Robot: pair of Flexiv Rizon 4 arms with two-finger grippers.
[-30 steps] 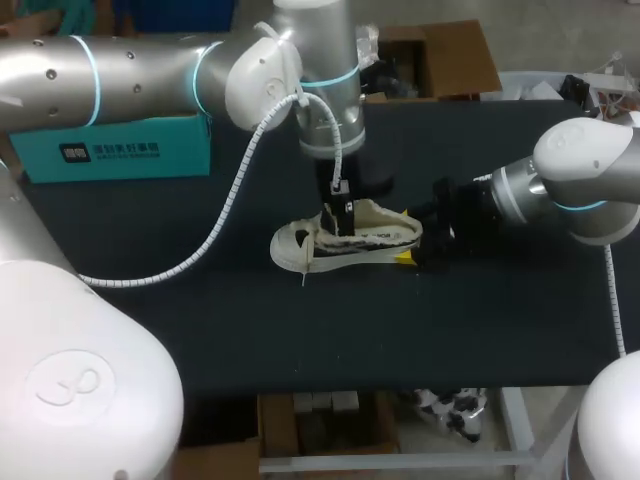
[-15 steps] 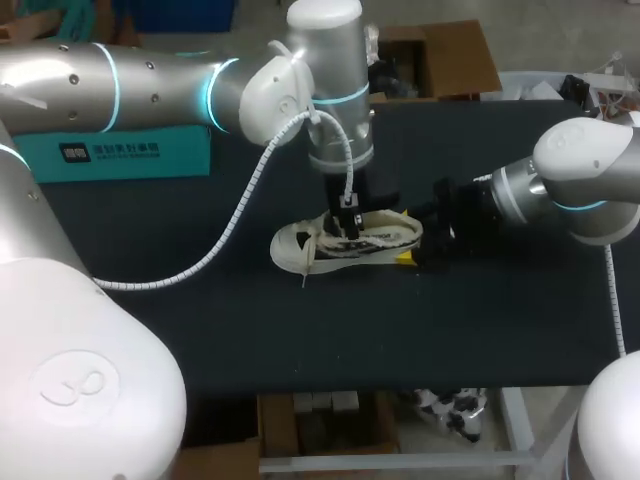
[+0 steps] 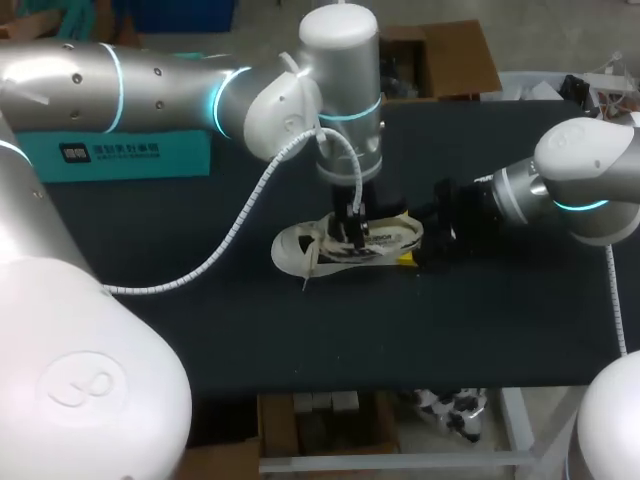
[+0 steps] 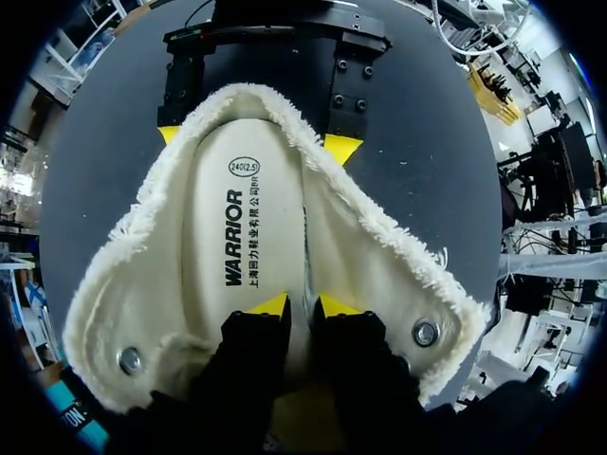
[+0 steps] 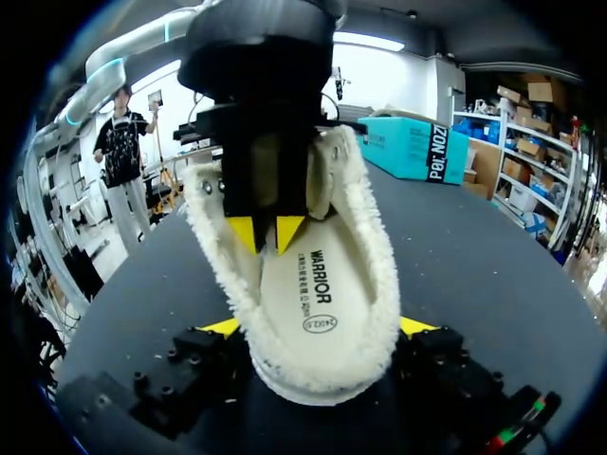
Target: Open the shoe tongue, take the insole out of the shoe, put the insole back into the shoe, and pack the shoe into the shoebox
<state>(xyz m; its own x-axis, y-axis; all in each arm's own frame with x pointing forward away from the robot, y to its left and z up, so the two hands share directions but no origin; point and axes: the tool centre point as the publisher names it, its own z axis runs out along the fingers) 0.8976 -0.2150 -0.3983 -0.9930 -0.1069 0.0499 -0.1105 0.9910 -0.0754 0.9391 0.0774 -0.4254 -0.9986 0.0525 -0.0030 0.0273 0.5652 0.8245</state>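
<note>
- Your shoe lies just right of the middle of the head view, on the black table, toe toward the left and heel toward the right.
- It is a low, cream-white shoe with a thick fleecy lining around the opening, a metal eyelet on each side flap and a pale lace trailing off the toe end.
- The insole sits inside the shoe: smooth, cream, with dark print near the heel.
- The right gripper comes in from the right edge and has the heel between its jaws. They stand wide apart, one yellow tip pressed on each side of the heel, so they grip the shoe.
- The left gripper reaches straight down into the shoe's opening, over the line where the insole's edge meets the fleece wall.
- Its jaws are slightly open, not closed on the insole or on the lining.
- In the head view the left wrist covers the middle of the shoe, and only part of the insole can be seen there.
- In both wrist views the left gripper's black body blocks the toe end.
- The teal shoebox stands at the upper left, well apart from the shoe. Its top is hidden behind the left arm.
</note>
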